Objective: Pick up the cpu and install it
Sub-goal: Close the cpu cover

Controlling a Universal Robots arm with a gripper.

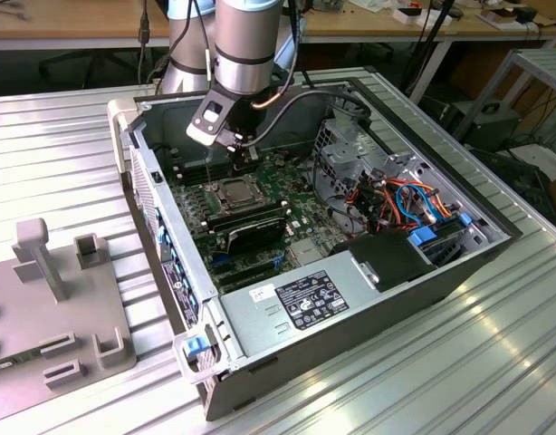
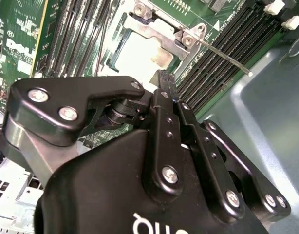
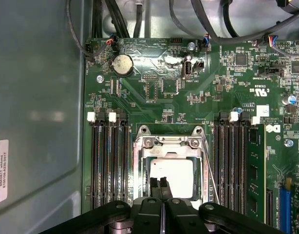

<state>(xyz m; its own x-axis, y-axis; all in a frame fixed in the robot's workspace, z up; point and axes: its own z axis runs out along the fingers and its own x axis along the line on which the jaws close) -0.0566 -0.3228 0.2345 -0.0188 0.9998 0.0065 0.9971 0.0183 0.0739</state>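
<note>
Over ribbed worktop (image 1: pixel 61 136), inside open case (image 1: pixel 350 308): hovering with pincer (image 3: pixel 159 181) pinched narrow, gripping nothing, leaving cpu (image 3: pixel 176 170) already lying in socket (image 3: pixel 140 161) directly below it (lever (image 2: pixel 222 54) seemingly standing unlatched).

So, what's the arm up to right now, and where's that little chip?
Gripper shut, tips right over the socket. Cpu lying inside the socket. Thin latch lever alongside; nothing else in the way.
</note>
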